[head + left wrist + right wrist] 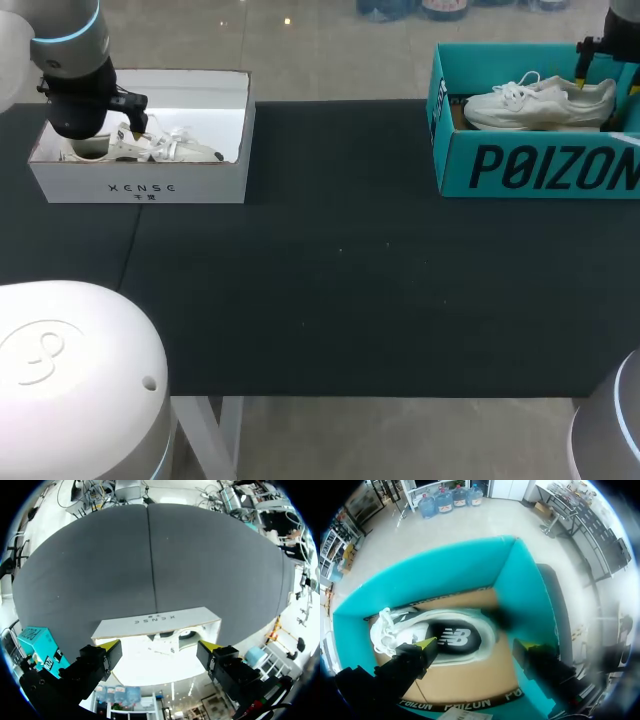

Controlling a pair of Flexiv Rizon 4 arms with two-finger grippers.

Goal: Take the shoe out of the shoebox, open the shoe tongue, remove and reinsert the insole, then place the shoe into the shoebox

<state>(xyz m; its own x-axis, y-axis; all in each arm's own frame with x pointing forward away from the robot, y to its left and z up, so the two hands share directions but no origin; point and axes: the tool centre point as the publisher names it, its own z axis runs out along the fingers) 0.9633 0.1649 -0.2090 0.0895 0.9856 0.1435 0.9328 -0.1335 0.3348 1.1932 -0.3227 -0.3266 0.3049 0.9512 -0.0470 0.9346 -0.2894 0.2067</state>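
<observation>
Our right fingers (426,643) hang released and spread wide, straight above the white shoe (440,636), which lies on its sole in the teal shoebox (520,590). Its long axis runs along the line from one fingertip to the other, with the open heel end between them and the laces out past one tip. We judge that closing once lowered would pinch the back wall of its heel, so the wrist wants no quarter turn first. Farther across the worktop (330,250), our left fingers (210,645), likewise released, hover over the white shoebox (155,622), a second shoe (167,637) just ahead between them.
</observation>
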